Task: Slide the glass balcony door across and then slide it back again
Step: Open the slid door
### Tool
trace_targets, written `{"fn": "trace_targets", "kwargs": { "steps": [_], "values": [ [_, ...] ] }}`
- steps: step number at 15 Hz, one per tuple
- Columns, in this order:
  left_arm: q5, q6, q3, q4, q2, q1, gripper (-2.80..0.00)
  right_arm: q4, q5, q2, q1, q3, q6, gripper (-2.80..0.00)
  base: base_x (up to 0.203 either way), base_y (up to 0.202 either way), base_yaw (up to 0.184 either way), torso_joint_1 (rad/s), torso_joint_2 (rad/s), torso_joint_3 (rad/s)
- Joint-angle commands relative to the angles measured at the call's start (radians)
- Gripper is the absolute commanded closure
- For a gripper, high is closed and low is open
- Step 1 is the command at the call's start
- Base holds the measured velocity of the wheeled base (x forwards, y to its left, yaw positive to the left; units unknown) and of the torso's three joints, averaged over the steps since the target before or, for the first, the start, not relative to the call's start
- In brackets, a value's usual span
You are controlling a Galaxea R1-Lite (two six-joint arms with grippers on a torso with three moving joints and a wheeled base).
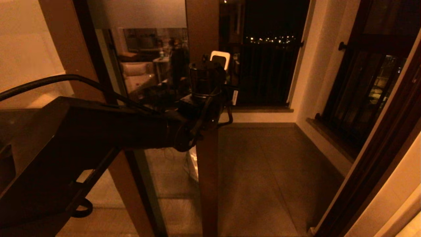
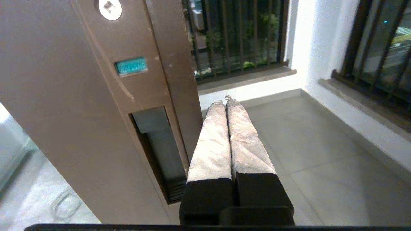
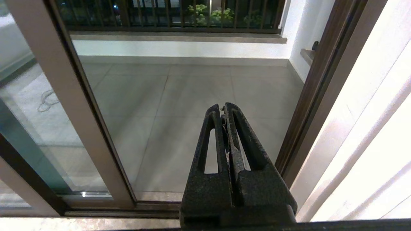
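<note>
The glass balcony door (image 1: pixel 154 82) stands partly slid across, its brown stile (image 1: pixel 208 171) near the middle of the head view with an open gap to its right. My left arm reaches in from the left, its wrist (image 1: pixel 204 95) at the stile. In the left wrist view the stile's dark recessed handle slot (image 2: pixel 157 150) lies just beside my left gripper (image 2: pixel 225 102), whose pale-wrapped fingers are shut and empty, off the stile's edge on the gap side. My right gripper (image 3: pixel 223 107) is shut and empty, hanging low in front of the gap, out of the head view.
Tiled balcony floor (image 1: pixel 263 171) shows through the gap. A dark railing (image 1: pixel 263 75) closes the back and a barred window (image 1: pixel 368 82) the right wall. The brown door jamb (image 1: pixel 378 158) bounds the gap on the right. A cable (image 3: pixel 46 99) lies on the floor behind the glass.
</note>
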Motion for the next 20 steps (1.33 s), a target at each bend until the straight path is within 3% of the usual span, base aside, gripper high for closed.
{"fn": "trace_targets", "kwargs": {
  "steps": [1,9,17,20],
  "values": [
    [-0.003,0.001,0.024,-0.003,-0.024,0.007,0.0,0.0,0.001,0.001,0.0,0.0,-0.001,0.0,0.0,0.0,0.0,0.0,0.0,0.0],
    [-0.01,-0.001,0.121,-0.003,-0.088,0.063,0.0,0.0,0.001,0.001,0.0,0.0,-0.001,0.0,0.0,0.0,0.0,0.0,0.0,0.0],
    [-0.012,-0.004,0.125,-0.003,-0.083,0.078,0.0,0.001,0.001,0.001,0.0,0.0,-0.001,0.0,0.0,0.0,0.0,0.0,0.0,0.0],
    [-0.01,-0.031,0.141,-0.003,-0.093,0.092,0.0,0.001,0.001,0.001,0.0,0.0,-0.001,0.0,0.0,0.0,0.0,0.0,0.0,0.0]
  ]
}}
